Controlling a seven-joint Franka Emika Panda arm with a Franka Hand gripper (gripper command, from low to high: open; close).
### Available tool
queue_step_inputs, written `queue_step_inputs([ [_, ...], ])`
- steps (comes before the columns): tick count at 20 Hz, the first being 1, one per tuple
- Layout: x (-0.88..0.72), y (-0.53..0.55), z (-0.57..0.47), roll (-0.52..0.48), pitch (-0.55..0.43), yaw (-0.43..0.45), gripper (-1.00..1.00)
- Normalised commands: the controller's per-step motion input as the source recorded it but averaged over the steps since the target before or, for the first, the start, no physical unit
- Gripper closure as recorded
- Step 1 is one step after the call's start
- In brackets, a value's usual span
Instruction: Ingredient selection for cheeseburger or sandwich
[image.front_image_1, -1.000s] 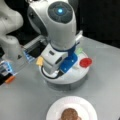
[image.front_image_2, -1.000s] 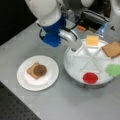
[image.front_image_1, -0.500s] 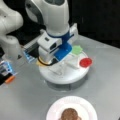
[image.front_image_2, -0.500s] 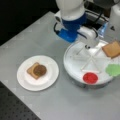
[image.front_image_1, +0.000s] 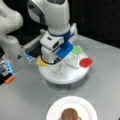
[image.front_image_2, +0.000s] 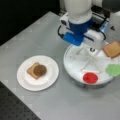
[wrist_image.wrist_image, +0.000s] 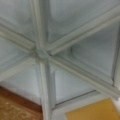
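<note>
- We count one white round plate (image.front_image_2: 23, 80) on the grey worktop (image.front_image_2: 75, 105), toward a front view's left; in the other view only its upper part (image.front_image_1: 82, 103) shows at the bottom edge.
- On that plate lie two pieces: one tan-brown bread slice (image.front_image_2: 31, 70) with one dark brown round patty (image.front_image_2: 40, 70) on top of it. The patty (image.front_image_1: 70, 114) also shows in a front view, at the bottom of the frame.
- We count one white round divided tray (image.front_image_2: 71, 70), split into wedge compartments by raised ribs meeting at a hub (wrist_image.wrist_image: 41, 53); in a front view its rim (image.front_image_1: 60, 79) faces us.
- In the tray we see four pieces, each in its own compartment: one red round piece (image.front_image_2: 90, 78), one green leafy piece (image.front_image_2: 113, 70), one further bread slice (image.front_image_2: 113, 49) and one yellow cheese square (image.front_image_1: 41, 62) at the tray's left edge, partly hidden by the arm.
- In the wrist view the cheese (wrist_image.wrist_image: 93, 111) fills the bottom right corner and a brown piece, probably the bread slice (wrist_image.wrist_image: 17, 107), the bottom left; the compartments around the hub look bare.
- The gripper (image.front_image_1: 58, 62) hangs low over the tray's middle, nearest the hub in both front views. Its jaws are hidden by the white and blue housing, so we cannot tell whether they are parted or closed, and we see nothing held.
</note>
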Motion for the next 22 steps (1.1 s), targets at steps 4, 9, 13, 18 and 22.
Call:
queue_step_inputs([
  [4,-0.25,0.20,-0.19,-0.036,-0.219,0.042,-1.00],
  [9,-0.31,0.05,-0.20,-0.027,-0.232,0.001,-1.00],
  [13,-0.41,-0.03,-0.24,-0.042,-0.252,0.009,-1.00],
  [18,-0.44,-0.03,-0.27,-0.024,-0.296,0.039,-1.00],
  [22,-0.42,-0.02,-0.21,0.005,-0.322,0.055,-1.00],
])
